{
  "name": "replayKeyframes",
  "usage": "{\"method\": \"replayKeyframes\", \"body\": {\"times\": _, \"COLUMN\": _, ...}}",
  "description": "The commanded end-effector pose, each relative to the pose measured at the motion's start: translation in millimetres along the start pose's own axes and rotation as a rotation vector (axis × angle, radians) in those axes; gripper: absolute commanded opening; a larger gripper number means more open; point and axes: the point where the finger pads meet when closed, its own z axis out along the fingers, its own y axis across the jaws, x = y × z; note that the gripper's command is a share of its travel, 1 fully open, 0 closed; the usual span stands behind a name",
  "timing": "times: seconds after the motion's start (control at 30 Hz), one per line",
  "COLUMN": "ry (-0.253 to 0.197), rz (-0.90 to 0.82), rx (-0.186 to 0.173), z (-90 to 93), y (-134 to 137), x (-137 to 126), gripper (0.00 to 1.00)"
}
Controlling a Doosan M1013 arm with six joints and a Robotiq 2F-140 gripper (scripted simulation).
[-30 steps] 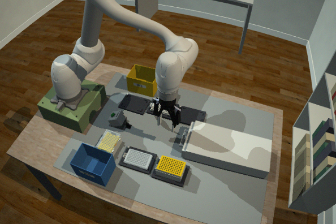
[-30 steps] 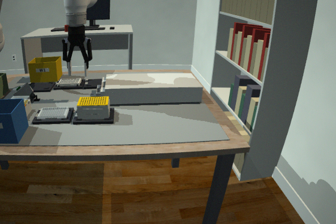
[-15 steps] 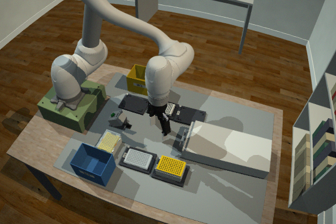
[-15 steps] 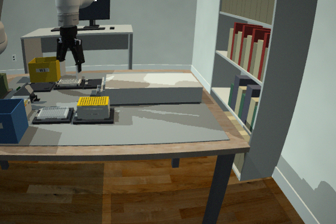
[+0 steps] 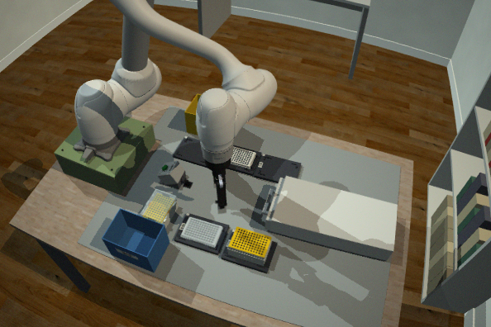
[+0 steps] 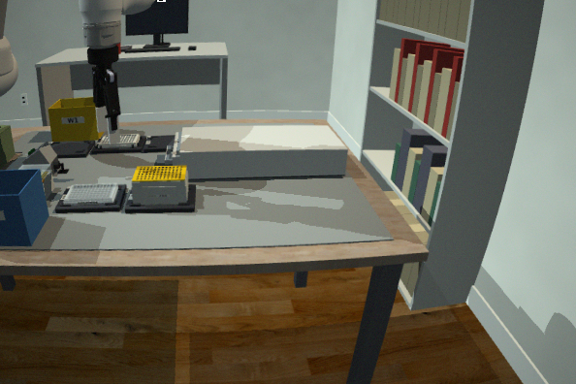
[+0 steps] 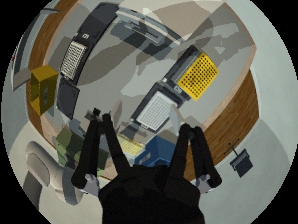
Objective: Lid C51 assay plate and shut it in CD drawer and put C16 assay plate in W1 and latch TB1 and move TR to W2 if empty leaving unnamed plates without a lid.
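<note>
My gripper (image 5: 221, 201) is open and empty. It hangs over the mat between the back rail of nests and the front nests; it also shows in the exterior view (image 6: 111, 121) and the wrist view (image 7: 144, 125). A plate with a white rim (image 5: 243, 157) sits on the back rail (image 6: 119, 141). A clear plate (image 5: 202, 231) lies in a front nest (image 7: 157, 110). The tip rack TR with a yellow top (image 5: 250, 244) stands right of it. The tip box TB1 (image 5: 159, 206) stands between the DONE key housing (image 5: 172, 175) and the blue bin W2 (image 5: 136, 239). The yellow bin W1 (image 6: 74, 118) is at the back.
The long grey cooler CD (image 5: 332, 215) lies to the right, its drawer front (image 5: 269, 203) facing the gripper. The arm's green base (image 5: 106, 158) stands at the left. A bookshelf (image 6: 428, 121) stands beside the bench's right end.
</note>
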Motion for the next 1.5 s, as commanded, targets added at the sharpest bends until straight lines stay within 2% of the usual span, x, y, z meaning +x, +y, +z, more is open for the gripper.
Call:
{"method": "replayKeyframes", "body": {"times": 0.0, "ry": -0.002, "rz": 0.124, "rx": -0.003, "z": -1.3, "y": 7.5, "x": -12.4, "gripper": 0.66}}
{"method": "replayKeyframes", "body": {"times": 0.27, "ry": -0.002, "rz": 0.39, "rx": -0.003, "z": -3.8, "y": 23.9, "x": -39.7, "gripper": 0.66}}
{"method": "replayKeyframes", "body": {"times": 0.33, "ry": -0.002, "rz": 0.39, "rx": -0.003, "z": -3.8, "y": 23.9, "x": -39.7, "gripper": 0.66}}
{"method": "replayKeyframes", "body": {"times": 0.43, "ry": -0.002, "rz": 0.49, "rx": -0.003, "z": -4.8, "y": 30.1, "x": -50.0, "gripper": 0.66}}
{"method": "replayKeyframes", "body": {"times": 0.67, "ry": -0.002, "rz": 0.49, "rx": -0.003, "z": -7.0, "y": 44.5, "x": -73.9, "gripper": 0.66}}
{"method": "replayKeyframes", "body": {"times": 1.03, "ry": -0.002, "rz": 0.49, "rx": -0.003, "z": -7.1, "y": 44.6, "x": -74.0, "gripper": 0.66}}
{"method": "replayKeyframes", "body": {"times": 1.47, "ry": -0.002, "rz": 0.49, "rx": -0.003, "z": 7.6, "y": 44.6, "x": -74.0, "gripper": 0.66}}
